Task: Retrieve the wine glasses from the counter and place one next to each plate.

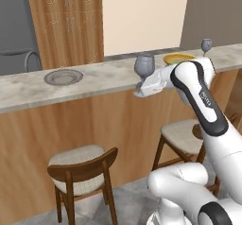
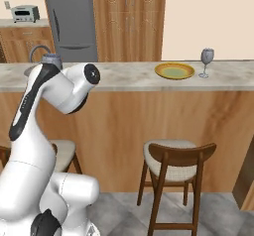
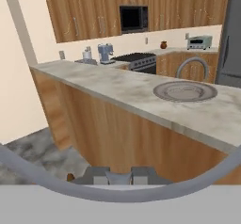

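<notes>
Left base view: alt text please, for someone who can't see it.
The gripper holds a wine glass by its stem at the bar top's front edge. A grey plate lies to its left; a yellow plate and second wine glass sit behind the arm.

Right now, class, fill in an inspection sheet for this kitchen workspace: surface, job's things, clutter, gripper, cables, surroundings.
Surface: long beige marble bar top with a wood front.
Job's things: round grey plate, no glass beside it; golden-yellow plate with a translucent stemmed wine glass standing next to it; second wine glass held upright near the bar.
Clutter: nothing seen.
Gripper: two-finger gripper shut on the second wine glass, low on it.
Cables: nothing seen.
Surroundings: cushioned wooden stools, grey fridge, toaster, curved tap.
</notes>
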{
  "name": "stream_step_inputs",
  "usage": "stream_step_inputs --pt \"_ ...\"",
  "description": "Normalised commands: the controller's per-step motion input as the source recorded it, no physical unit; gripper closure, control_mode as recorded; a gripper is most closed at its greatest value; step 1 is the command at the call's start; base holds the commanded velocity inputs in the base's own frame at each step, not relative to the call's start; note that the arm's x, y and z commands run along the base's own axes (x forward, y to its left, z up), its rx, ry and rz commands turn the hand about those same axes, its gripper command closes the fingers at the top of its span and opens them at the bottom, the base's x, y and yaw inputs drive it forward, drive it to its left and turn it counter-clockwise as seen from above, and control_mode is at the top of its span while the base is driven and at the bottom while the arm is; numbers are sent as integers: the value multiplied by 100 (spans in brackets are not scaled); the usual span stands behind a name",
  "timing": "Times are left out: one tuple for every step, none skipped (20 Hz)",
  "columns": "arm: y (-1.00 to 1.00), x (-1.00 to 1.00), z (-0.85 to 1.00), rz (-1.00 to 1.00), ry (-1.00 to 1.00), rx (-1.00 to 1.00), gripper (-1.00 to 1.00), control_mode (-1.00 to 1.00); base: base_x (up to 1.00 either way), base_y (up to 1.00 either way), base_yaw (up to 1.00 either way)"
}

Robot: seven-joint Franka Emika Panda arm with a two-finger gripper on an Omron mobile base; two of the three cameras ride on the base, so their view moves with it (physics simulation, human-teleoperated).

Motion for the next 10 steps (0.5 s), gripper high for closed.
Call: stream_step_inputs --pt "0 6 0 0 0 7 100 -100 0 0 0" --pt "0 10 0 0 0 12 100 -100 0 0 0" --pt "0 13 0 0 0 9 100 -100 0 0 0" --pt "0 16 0 0 0 5 100 -100 0 0 0" --pt "0 18 0 0 0 6 100 -100 0 0 0" --pt "0 23 0 0 0 3 100 -100 0 0 0" --pt "0 25 0 0 0 0 100 -100 0 0 0" --pt "0 19 0 0 -6 -1 100 -100 0 0 0" --pt "1 19 0 0 -12 -10 100 -100 0 0 0" --pt "12 19 0 0 -13 -16 100 -100 0 0 0"
